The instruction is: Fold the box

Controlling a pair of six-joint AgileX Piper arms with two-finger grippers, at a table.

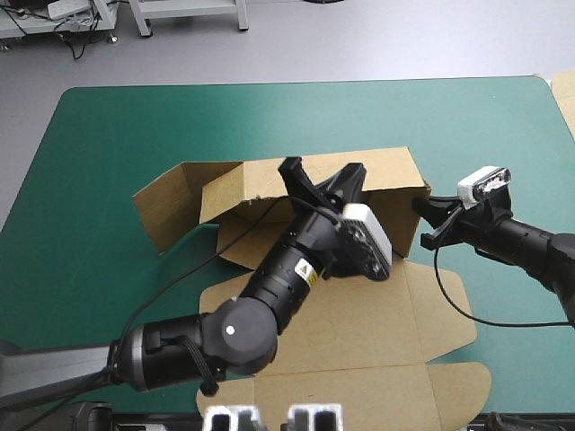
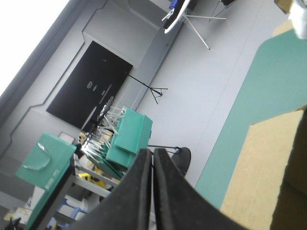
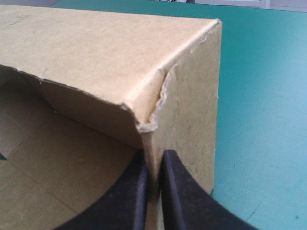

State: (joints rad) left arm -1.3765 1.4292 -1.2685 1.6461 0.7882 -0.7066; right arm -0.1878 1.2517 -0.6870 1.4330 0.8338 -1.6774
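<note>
The brown box (image 1: 359,332) lies mid-table, its lid flat toward the near edge and its walls raised at the far side. My right gripper (image 1: 422,220) is shut on the box at the upright right-hand corner; in the right wrist view the black fingers (image 3: 154,155) pinch the board's torn corner edge (image 3: 158,110). My left gripper (image 1: 323,184) is raised over the box's inside, just in front of the back wall (image 1: 386,171). In its own view the fingers (image 2: 153,151) meet in a pointed arch with nothing between them, and a board wall (image 2: 259,163) stands to one side.
A side flap (image 1: 166,206) of the box splays out to the left. A pale board edge (image 1: 566,90) shows at the table's far right corner. Bare teal-green cover (image 1: 99,162) lies to the left, behind and to the right of the box.
</note>
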